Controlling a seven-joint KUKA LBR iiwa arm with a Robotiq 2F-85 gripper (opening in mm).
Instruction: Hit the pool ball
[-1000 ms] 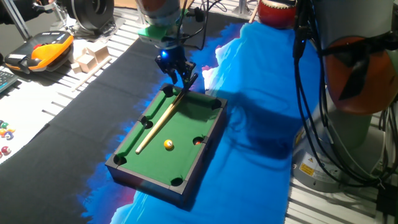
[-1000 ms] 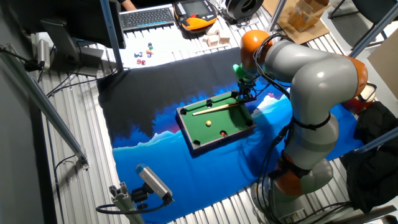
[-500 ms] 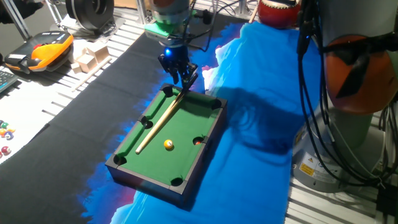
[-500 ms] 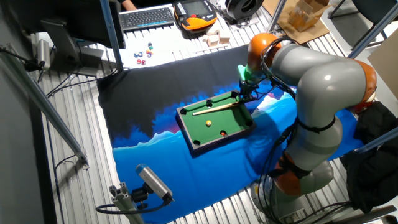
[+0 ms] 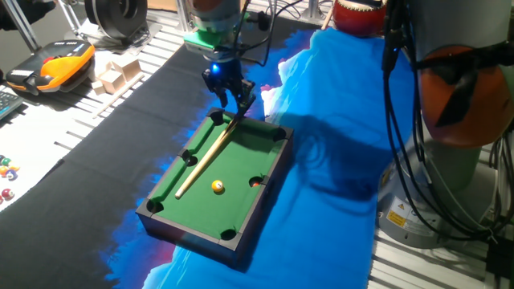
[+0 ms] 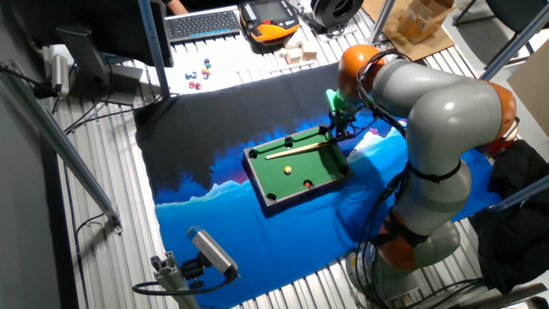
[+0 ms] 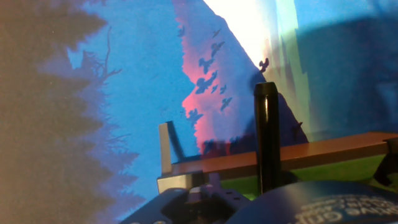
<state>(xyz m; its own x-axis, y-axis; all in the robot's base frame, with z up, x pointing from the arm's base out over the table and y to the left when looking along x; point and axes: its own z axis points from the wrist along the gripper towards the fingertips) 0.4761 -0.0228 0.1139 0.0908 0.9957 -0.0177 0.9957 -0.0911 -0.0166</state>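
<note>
From one side, the gripper has its fingers partly open above the cue stick, which slants across the green felt; the glossy yellow pool ball sits near a side pocket. From the other side, the ball lies mid-felt. The hand view shows the cue's dark butt.

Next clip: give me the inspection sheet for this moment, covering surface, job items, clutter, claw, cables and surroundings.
Surface: black and blue printed cloth over a slatted table.
Job's things: pool ball on the green felt of the mini pool table; cue stick lying across the felt, tip past the ball.
Clutter: small coloured balls, wooden blocks, orange and black pendant, keyboard.
Claw: claw partly open above the cue stick's butt end.
Cables: black bundle beside the robot base.
Surroundings: metal frame.
</note>
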